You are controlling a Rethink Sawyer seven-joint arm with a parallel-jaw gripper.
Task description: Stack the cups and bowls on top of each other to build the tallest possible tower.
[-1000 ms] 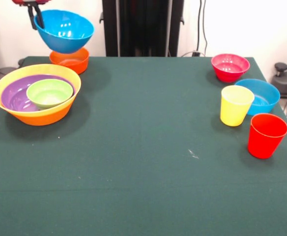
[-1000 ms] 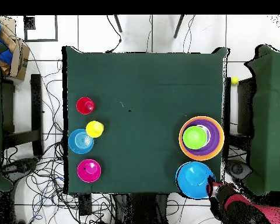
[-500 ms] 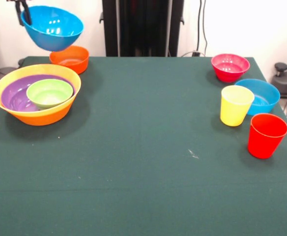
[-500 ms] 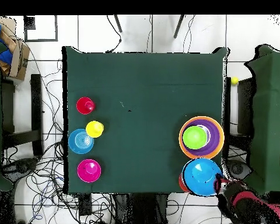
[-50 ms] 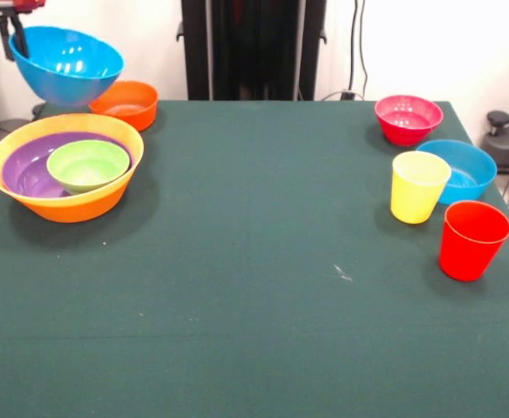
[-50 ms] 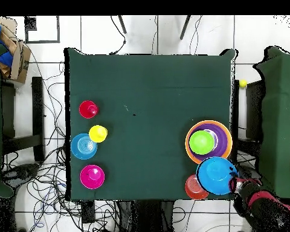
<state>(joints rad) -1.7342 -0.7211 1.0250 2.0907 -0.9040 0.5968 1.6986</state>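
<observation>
My gripper (image 5: 15,39) (image 6: 235,181) is shut on the rim of a blue bowl (image 5: 65,64) (image 6: 217,176), which hangs in the air at the table's corner. Just below and beside it stands the tower (image 5: 63,165) (image 6: 208,142): a large yellow-orange bowl holding a purple bowl (image 5: 23,170) with a small green bowl (image 5: 87,164) (image 6: 202,142) inside. An orange bowl (image 5: 128,103) (image 6: 194,188) sits on the table behind it. On the other side stand a pink-red bowl (image 5: 408,117) (image 6: 92,176), a second blue bowl (image 5: 464,170) (image 6: 83,146), a yellow cup (image 5: 417,186) (image 6: 98,133) and a red cup (image 5: 471,239) (image 6: 88,109).
The dark green table (image 5: 254,287) (image 6: 150,90) has a small white speck (image 5: 342,273) near its middle. Cables and chair bases lie on the floor around it.
The gripper has carried the blue bowl sideways off the orange bowl, toward the tower and the table's edge. The orange bowl now shows almost in full.
</observation>
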